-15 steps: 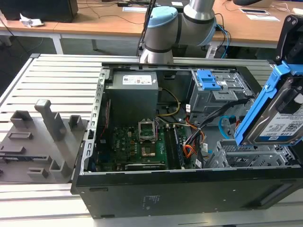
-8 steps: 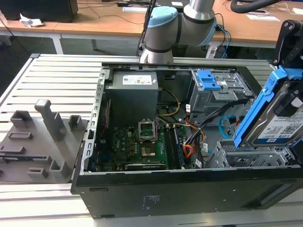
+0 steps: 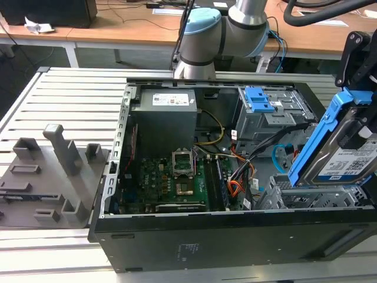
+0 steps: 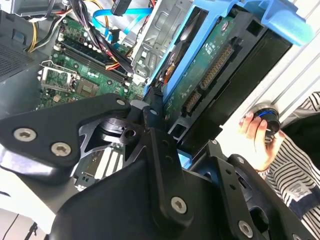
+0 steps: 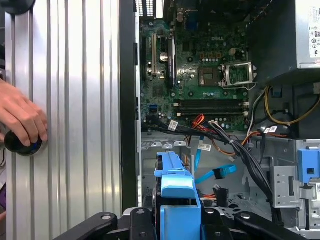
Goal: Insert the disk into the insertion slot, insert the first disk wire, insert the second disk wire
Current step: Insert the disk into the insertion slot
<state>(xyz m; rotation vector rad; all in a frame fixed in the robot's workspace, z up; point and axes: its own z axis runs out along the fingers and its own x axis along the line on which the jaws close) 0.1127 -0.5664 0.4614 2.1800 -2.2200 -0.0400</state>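
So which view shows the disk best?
The exterior view: the disk shows its labelled face and blue carrier, upright. The second wrist view shows its circuit-board underside; the first wrist view, the carrier edge-on.

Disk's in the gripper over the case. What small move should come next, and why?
Probably keep the disk upright, line it up over the insertion slot and ease it down. The gripper holds it upright above the slot, not yet in the bay. The second disk wire lies close by, so go slowly.
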